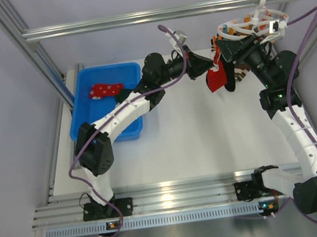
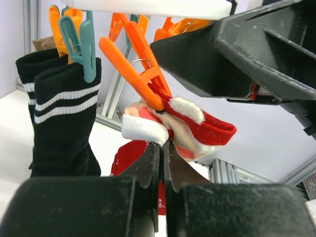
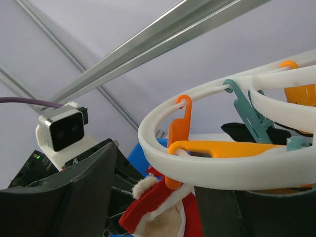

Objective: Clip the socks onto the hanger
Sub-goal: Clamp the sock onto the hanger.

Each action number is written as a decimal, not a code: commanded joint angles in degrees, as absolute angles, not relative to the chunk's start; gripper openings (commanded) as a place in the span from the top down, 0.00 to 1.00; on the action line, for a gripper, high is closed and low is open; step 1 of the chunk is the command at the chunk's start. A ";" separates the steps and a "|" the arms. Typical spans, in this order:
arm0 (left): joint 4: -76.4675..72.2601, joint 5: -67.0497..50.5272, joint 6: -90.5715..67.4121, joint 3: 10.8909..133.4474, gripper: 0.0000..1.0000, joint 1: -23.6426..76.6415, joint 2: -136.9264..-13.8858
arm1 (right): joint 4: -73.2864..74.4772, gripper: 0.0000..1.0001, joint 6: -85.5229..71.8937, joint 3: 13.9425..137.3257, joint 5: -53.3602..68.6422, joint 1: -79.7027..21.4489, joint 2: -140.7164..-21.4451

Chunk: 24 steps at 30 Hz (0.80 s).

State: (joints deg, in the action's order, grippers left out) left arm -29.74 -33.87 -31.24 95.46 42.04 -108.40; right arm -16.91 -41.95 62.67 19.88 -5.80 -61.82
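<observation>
Bin point(image 1: 86, 81): blue, upper left of the top view; one red white-specked sock point(image 1: 106, 90) lies inside.
Left gripper point(image 2: 164, 146): top centre, clenched on the cuff of the festive sock point(image 2: 197, 126).
Festive sock: red with white trim, bitten by an orange peg point(image 2: 136, 64), hanging under the hanger's left edge.
Black socks point(image 2: 64, 113): white-striped, held by a teal peg point(image 2: 81, 42), just beside it.
Hanger point(image 1: 251, 24): white ring, upper right, hooked over the metal rail point(image 1: 134, 19).
Right gripper point(image 1: 230, 42): jaws apart, astride the ring at the orange peg.
</observation>
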 commanded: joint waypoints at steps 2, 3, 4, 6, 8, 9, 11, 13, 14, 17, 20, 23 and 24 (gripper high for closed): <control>-29.45 -32.96 -29.89 95.19 1.00 41.75 -106.96 | -15.83 0.40 -39.90 62.32 20.04 -4.57 -58.37; -28.66 -32.61 -29.88 95.36 1.00 41.49 -106.96 | -15.12 0.40 -39.64 62.05 20.04 -4.66 -57.84; -28.04 -32.26 -29.80 95.36 1.00 41.31 -107.05 | -14.33 0.41 -39.29 61.53 20.04 -4.57 -57.31; -26.46 -31.03 -29.71 95.45 1.00 40.87 -107.14 | -11.45 0.43 -39.03 60.91 20.13 -4.48 -55.65; -25.23 -29.89 -29.62 95.36 1.00 40.52 -107.23 | -9.85 0.46 -38.76 59.51 20.21 -4.48 -53.80; -25.05 -29.62 -29.53 95.36 1.00 40.26 -107.23 | -8.54 0.47 -38.41 58.28 20.30 -4.48 -53.09; -24.35 -29.18 -28.39 95.19 1.00 40.17 -107.14 | -7.30 0.49 -38.15 57.05 20.21 -4.57 -50.73; -23.56 -28.57 -27.25 95.19 1.00 39.90 -107.05 | -5.72 0.51 -37.71 55.11 20.48 -4.48 -49.31; -23.38 -28.56 -27.07 95.19 1.00 39.82 -107.14 | -5.28 0.52 -37.27 54.59 20.65 -4.48 -47.74; -23.38 -27.86 -26.37 95.54 0.93 39.64 -107.31 | -4.57 0.55 -35.51 52.74 22.05 -4.48 -44.49; -23.90 -28.04 -26.45 96.06 0.80 39.20 -107.40 | -2.91 0.56 -31.83 52.12 22.85 -4.40 -41.59; -25.40 -29.79 -26.45 95.19 0.57 38.67 -106.44 | -0.18 0.56 -27.35 53.87 23.46 -3.78 -40.00; -26.27 -30.67 -26.46 94.66 0.52 38.32 -106.09 | 1.74 0.56 -25.07 55.36 23.73 -3.61 -39.73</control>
State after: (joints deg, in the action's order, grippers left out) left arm -22.39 -29.04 -26.83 95.44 39.13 -108.40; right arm -0.64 -31.42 51.92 22.28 -4.80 -41.21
